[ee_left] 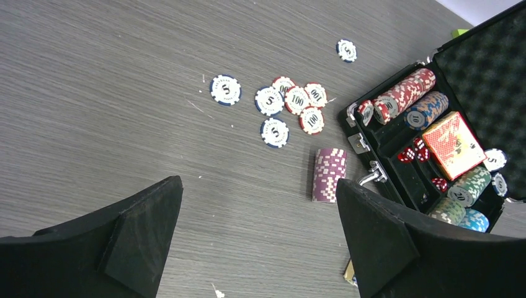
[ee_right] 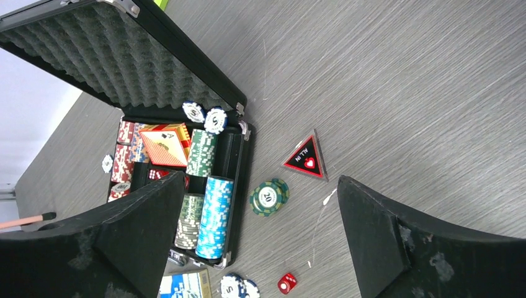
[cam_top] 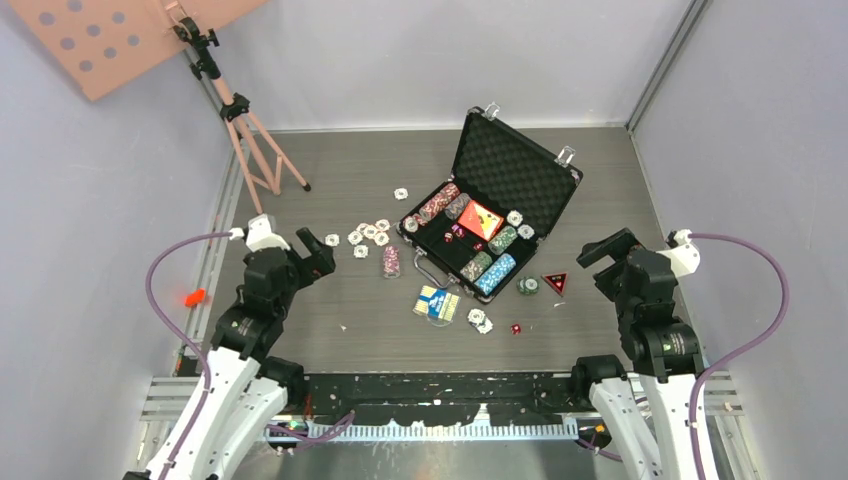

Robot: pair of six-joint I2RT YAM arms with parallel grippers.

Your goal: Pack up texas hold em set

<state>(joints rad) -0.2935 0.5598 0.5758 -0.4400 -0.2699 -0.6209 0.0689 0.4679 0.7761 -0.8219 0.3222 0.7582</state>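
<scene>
Left of the open briefcase (cam_top: 515, 165) at the centre of the top view, the toppled purple chip stack (ee_left: 329, 175) is best squeezed across its ends by the left gripper (ee_left: 257, 186), whose jaws, like those of the right gripper (ee_right: 260, 181), stand apart and empty.

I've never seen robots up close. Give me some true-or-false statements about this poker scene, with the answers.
1. The briefcase is open. True.
2. The red card deck lies inside it. True.
3. The blue card deck lies inside too. False: it lies on the table in front of the briefcase.
4. The left gripper holds a chip. False: it is open and empty, like the right gripper.
5. A purple chip stack lies on its side outside the briefcase. True.
</scene>
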